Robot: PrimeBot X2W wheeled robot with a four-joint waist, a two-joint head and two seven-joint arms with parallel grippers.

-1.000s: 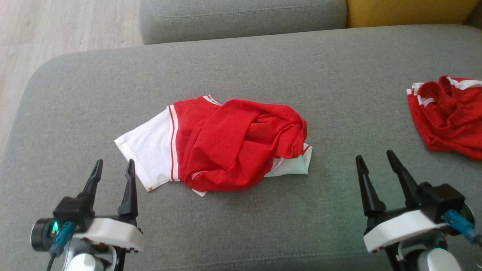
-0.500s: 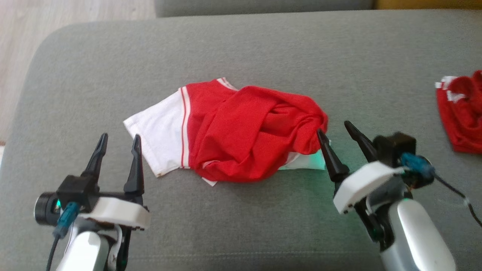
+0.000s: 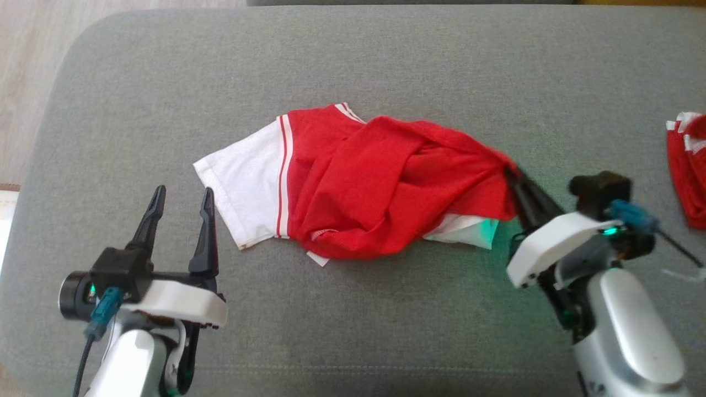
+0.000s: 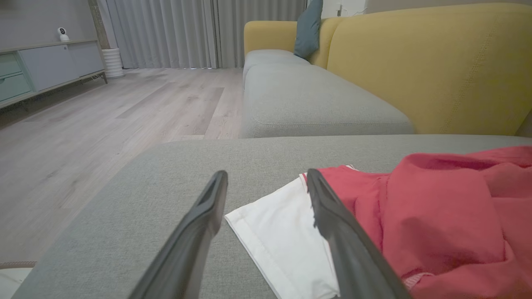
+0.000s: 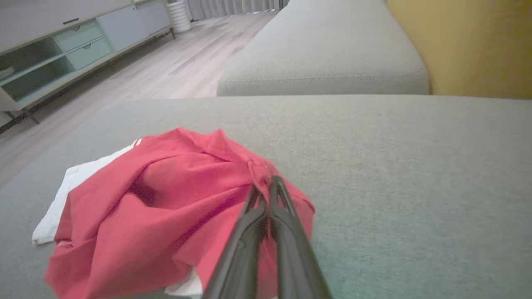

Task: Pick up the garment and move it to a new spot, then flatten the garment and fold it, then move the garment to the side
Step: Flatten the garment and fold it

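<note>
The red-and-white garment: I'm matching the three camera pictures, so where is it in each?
Head view: garment at centre, on the grey cushion.
Left wrist view: lower right.
Right wrist view: lower left to centre.
Shared landmark: its white panel.

I see the red-and-white garment [image 3: 380, 193] crumpled, red edge pinched in my right fingers [image 3: 530, 199], white end near my left fingers [image 3: 207, 234].

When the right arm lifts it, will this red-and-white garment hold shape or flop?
Likely floppy: the garment lies in soft crumpled folds and pulls taut toward the right gripper, jaws shut on its red edge. Probably light; it looks thin.
</note>
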